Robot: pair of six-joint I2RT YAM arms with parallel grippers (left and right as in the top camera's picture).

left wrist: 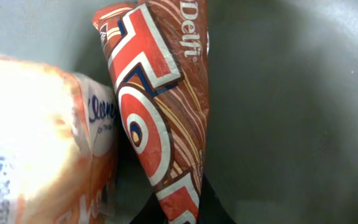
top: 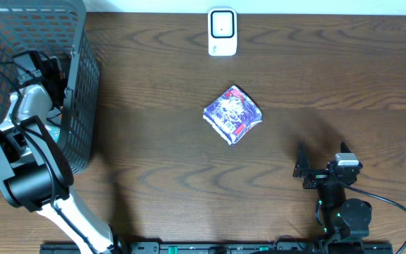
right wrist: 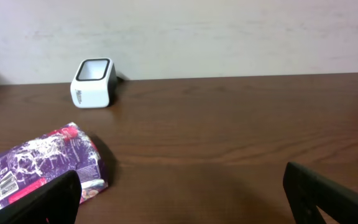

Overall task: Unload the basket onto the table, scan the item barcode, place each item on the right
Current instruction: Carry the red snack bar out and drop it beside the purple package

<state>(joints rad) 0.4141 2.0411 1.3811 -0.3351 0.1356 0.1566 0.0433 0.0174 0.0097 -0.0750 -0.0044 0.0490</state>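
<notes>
Overhead: left arm [top: 28, 113] reaches down into the grey mesh basket [top: 83, 106] at the left end of the bench [top: 154, 190]; its pincer is hidden by the wrist and basket wall in this view. White scanner [top: 222, 32] stands at the far edge, centre. A purple packet [top: 232, 114] lies flat on the bench between the scanner and the right arm [top: 340, 204], touching neither. Right pincer [top: 303, 169] sits near the front edge with nothing in it. Left wrist: left pincer [left wrist: 182, 211] is closed on one end of a red-brown Delfi packet [left wrist: 160, 112], which lies flat inside the basket, just beside an orange-white tissue pack [left wrist: 48, 143] and seemingly touching it. No barcode on the Delfi face that shows. Right wrist: jaws wide apart and empty; scanner and purple packet both ahead, well apart from the fingers. Step, as I read it: grasp made, lift not yet begun. Next move calls for opening the left pincer again and letting the Delfi packet go inside the basket; the code is probably on the hidden side. The grip is on a thin wrapper end, so it may swing or slip.
</notes>
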